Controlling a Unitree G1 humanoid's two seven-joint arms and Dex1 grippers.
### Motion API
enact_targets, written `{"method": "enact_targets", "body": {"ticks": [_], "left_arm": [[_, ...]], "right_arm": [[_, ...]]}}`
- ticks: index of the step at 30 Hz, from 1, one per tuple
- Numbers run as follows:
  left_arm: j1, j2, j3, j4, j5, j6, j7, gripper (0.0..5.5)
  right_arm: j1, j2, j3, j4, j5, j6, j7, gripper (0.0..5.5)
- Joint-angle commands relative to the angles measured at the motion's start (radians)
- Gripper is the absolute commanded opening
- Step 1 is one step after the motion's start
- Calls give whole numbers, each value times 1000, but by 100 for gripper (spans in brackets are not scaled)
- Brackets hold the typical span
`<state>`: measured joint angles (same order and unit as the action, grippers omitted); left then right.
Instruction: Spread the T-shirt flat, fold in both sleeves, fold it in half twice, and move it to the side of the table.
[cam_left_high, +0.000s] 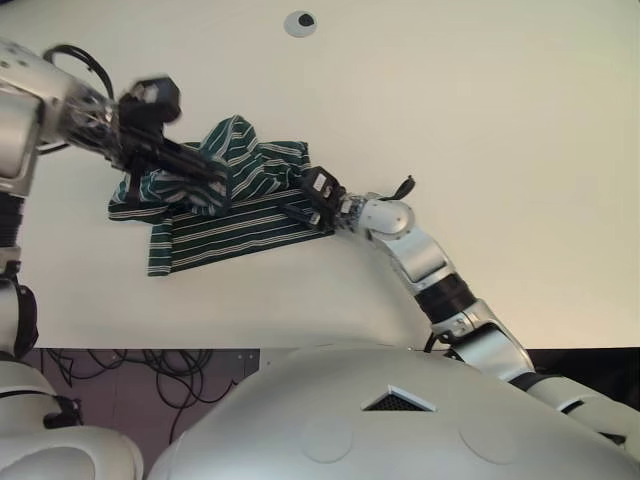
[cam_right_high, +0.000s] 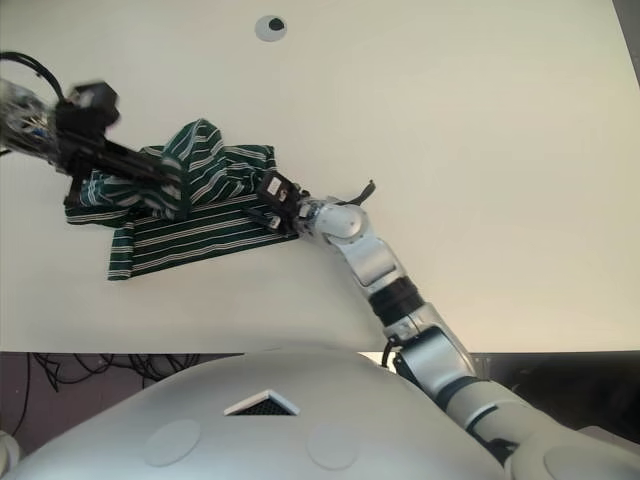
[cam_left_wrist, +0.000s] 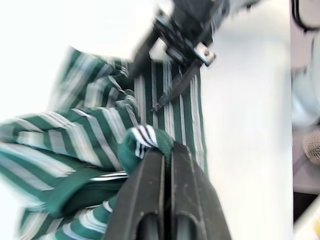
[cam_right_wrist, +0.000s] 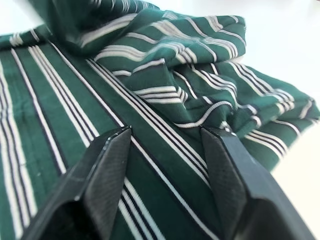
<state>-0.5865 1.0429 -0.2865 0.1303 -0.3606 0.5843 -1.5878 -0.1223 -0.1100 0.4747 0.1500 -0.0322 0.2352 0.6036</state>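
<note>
A green T-shirt with white stripes (cam_left_high: 225, 215) lies bunched on the white table (cam_left_high: 480, 120), its far part heaped up and its near part flat. My left gripper (cam_left_high: 222, 183) is over the heap's middle, shut on a fold of the T-shirt (cam_left_wrist: 145, 142). At the shirt's right edge my right gripper (cam_left_high: 297, 200) stands open, its fingers (cam_right_wrist: 107, 165) straddling the flat striped cloth (cam_right_wrist: 50, 115) just above it. The right gripper (cam_left_wrist: 172, 75) also appears over the shirt in the left wrist view.
A small round grey fitting (cam_left_high: 300, 22) sits in the table at the far middle. The table's near edge (cam_left_high: 200, 345) runs just below the shirt, with cables (cam_left_high: 160, 370) hanging under it. Bare table surface lies to the right.
</note>
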Motion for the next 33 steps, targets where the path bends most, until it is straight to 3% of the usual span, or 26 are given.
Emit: {"method": "enact_targets", "body": {"ticks": [1,5,10,15,17,23,26,30,33], "left_arm": [[163,-41,259,-114,-112,-25,149,2],[396,-123,423,-252,-161,-67,300,2],[613,-211,565,-368,-209,-125,392,2],[736,-236,550,-419,-188,-257,348,2],[767,-233,527,-450,-138,-328,355,2],[869,-253,424,-670,57,-623,397,2],[943,-224,358,-685,165,-749,376,2],[954,-209,282,-655,257,-788,400,2],[968,-193,241,-650,309,-799,413,0]], "right_arm": [[237,-281,-56,-227,-32,163,63,252],[414,-448,-151,-464,-6,178,100,252],[571,-550,-269,-586,53,145,114,252],[573,-525,-373,-636,198,139,136,252],[505,-487,-445,-659,345,190,152,252],[358,-545,-642,-737,769,317,282,252],[172,-569,-590,-643,730,354,271,252],[-141,-511,-356,-367,527,359,280,252],[-351,-435,-184,-80,332,217,326,289]]}}
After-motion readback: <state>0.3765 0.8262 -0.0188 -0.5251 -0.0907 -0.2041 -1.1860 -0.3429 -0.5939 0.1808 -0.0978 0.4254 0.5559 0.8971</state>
